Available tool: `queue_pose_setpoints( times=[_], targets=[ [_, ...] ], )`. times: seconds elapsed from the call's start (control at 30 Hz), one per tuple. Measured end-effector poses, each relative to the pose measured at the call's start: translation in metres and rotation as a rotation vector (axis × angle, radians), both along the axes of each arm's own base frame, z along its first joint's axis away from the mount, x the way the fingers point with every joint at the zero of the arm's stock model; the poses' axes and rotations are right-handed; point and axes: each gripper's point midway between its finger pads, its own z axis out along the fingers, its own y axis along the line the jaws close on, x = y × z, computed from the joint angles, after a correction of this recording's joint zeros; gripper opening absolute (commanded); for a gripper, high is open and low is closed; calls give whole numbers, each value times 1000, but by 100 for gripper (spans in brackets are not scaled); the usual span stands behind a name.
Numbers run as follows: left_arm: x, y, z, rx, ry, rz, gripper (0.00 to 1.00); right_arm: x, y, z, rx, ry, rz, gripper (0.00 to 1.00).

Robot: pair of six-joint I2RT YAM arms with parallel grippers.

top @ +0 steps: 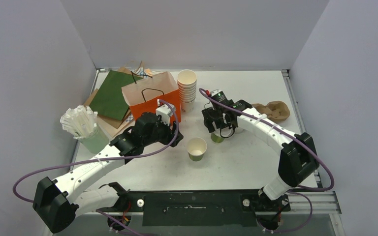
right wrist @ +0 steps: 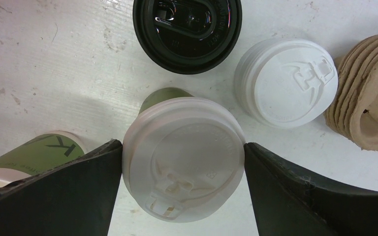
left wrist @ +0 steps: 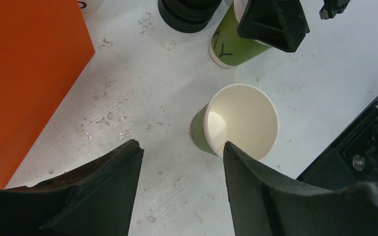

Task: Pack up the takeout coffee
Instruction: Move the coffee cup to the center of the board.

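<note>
A takeout coffee (right wrist: 184, 162), an olive-green paper cup with a white lid, stands on the table between my right gripper's (right wrist: 183, 144) fingers. Both fingers touch the lid's rim, one on each side. From above, that gripper (top: 218, 129) covers most of this cup (top: 217, 138). A second green cup (top: 197, 148) stands lidless and upright at mid-table. My left gripper (left wrist: 182, 152) hangs open just above bare table. The lidless cup (left wrist: 241, 123) sits just past its right fingertip, and nothing lies between its fingers.
An orange paper bag (top: 152, 98) stands open behind the left arm, beside a stack of white cups (top: 187, 88). Loose black lids (right wrist: 187, 29), white lids (right wrist: 285, 83) and brown pulp carriers (right wrist: 369, 98) lie beyond the right gripper. A cup of straws (top: 83, 125) stands far left.
</note>
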Motion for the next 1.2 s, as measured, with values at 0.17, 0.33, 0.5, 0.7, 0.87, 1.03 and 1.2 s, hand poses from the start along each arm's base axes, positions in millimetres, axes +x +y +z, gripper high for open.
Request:
queue_pose_setpoints(
  times=[0.17,0.33,0.5,0.7,0.87,1.03,1.2],
  targets=[
    [0,0,0,1,-1,-1,59,-8,-7,0,-29,17,-20,79],
    [0,0,0,6,-6,-6,59,-25,-29,1,-88,38,-70,79],
    [-1,-1,0,7,-8,-17,59,-40,-55,7,-149,29,-153,81],
    [-3,-4,2,-9,-3,-33,58,-53,-85,3,-186,19,-264,91],
    [-2,-8,2,-31,7,-29,57,-56,-103,4,-184,7,-323,100],
    [2,-12,-8,-14,33,-22,58,-54,-103,7,-173,-4,-326,100],
    [10,-20,-15,16,48,-13,59,-53,-100,7,-158,-1,-314,100]
  ],
)
